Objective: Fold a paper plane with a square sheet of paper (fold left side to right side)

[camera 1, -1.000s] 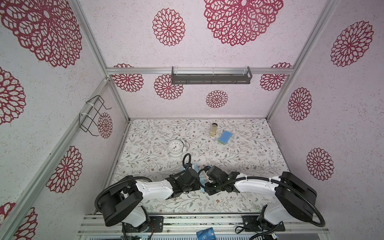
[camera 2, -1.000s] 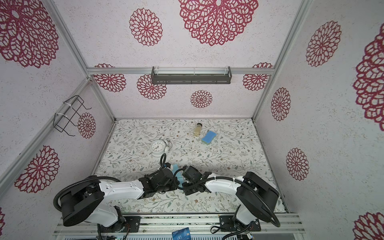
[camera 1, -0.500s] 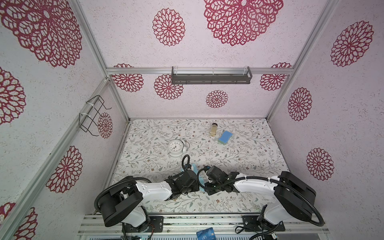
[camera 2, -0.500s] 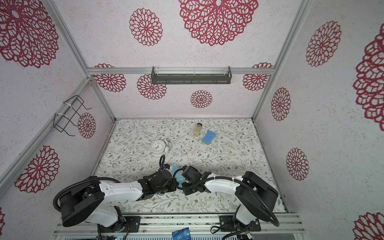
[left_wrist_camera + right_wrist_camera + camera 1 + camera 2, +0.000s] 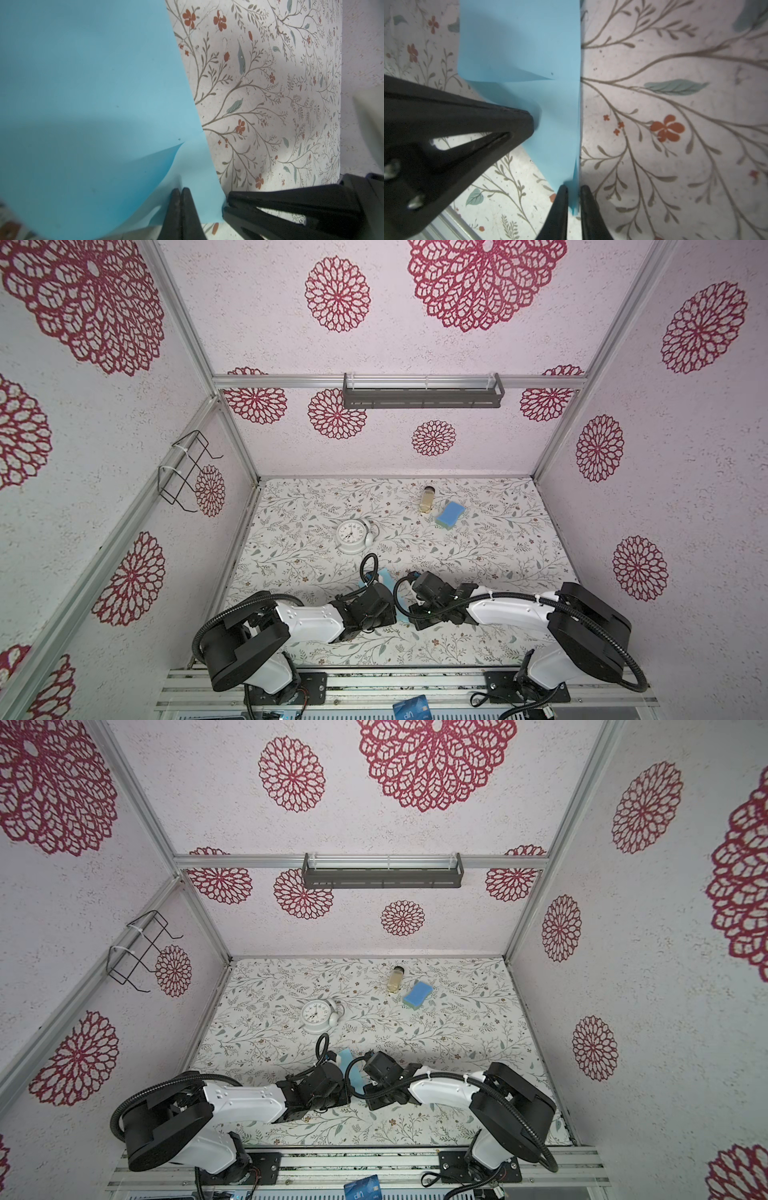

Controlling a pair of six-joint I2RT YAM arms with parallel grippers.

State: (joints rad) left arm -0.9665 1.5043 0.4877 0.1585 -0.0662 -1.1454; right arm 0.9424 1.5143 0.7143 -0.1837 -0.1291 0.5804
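Paper sheet (image 5: 87,83) sits mid-fold on the floral table (image 5: 259,83), front centre between our arms. Left gripper (image 5: 181,190) pinches it tight; right gripper (image 5: 574,188) straddles the folded edge, jaws slightly apart. Next we'd reckon on pressing that crease flat.

Two hands are in view, the left hand (image 5: 180,191) and the right hand (image 5: 574,189), with one sheet of blue paper (image 5: 83,83). On the tabletop (image 5: 498,556) there are also one white clock (image 5: 352,536), one blue sponge (image 5: 450,514) and one small bottle (image 5: 428,499). Elsewhere: one dark blue card (image 5: 411,707), one grey shelf (image 5: 422,396), one wire rack (image 5: 183,472).
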